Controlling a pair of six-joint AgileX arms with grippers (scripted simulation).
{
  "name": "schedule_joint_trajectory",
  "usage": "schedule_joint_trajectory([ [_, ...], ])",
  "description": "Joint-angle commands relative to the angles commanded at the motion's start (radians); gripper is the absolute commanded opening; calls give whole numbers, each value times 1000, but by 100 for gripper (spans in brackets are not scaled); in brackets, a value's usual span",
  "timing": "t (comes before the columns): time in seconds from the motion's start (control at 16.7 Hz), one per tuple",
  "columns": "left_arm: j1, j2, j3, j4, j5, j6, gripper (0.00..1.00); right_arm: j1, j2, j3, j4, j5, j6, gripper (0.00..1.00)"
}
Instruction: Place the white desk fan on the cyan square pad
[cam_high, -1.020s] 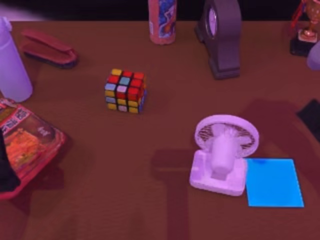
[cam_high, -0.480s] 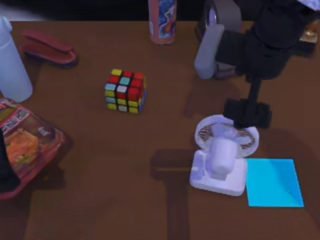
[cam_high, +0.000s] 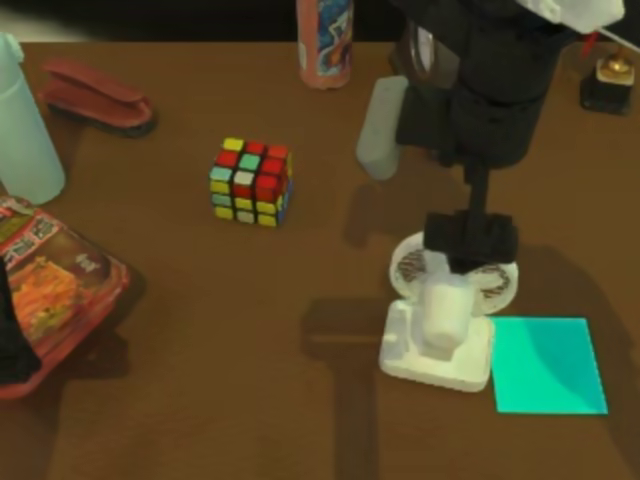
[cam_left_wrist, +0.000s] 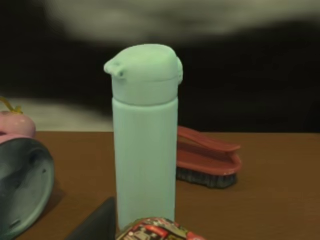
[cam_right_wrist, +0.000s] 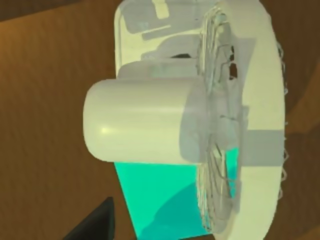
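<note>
White plastic, smooth and faintly glossy, makes up the desk fan (cam_high: 440, 325), which stands in the lower right of the top view on the dark brown wood-grain table (cam_high: 200, 400). Its squarish flat base sits just beside the cyan square pad (cam_high: 548, 365), touching or nearly touching the pad's left edge but not on it. The pad is a thin, plain, bright sheet lying flat.

The right hand (cam_high: 470, 240) hangs directly over the fan's round grilled head, so the fan lies straight below it; the black arm reaches in from the upper right of the frame. I cannot tell whether the hand's fingers are spread or closed. In the right wrist view the fan (cam_right_wrist: 200, 115) fills the frame: a stubby cylindrical motor housing juts out from the back of the wire-grilled ring, and the pad (cam_right_wrist: 160, 200) shows cyan behind it. The housing's long axis runs horizontally toward the bottom of the top view, so a grip would likely come across the head or housing from above, followed by a short carry to the right.

The left arm sits parked at the lower left edge, well apart from the fan.
</note>
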Motion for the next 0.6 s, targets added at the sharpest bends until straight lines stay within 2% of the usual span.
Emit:
schedule_joint_trajectory([
  [0.18,0,0,0,0,0,0,100,-2,-3,-20,20,0,-1,100],
  [0.6,0,0,0,0,0,0,100,2,-7,-208,200,0,2,100],
])
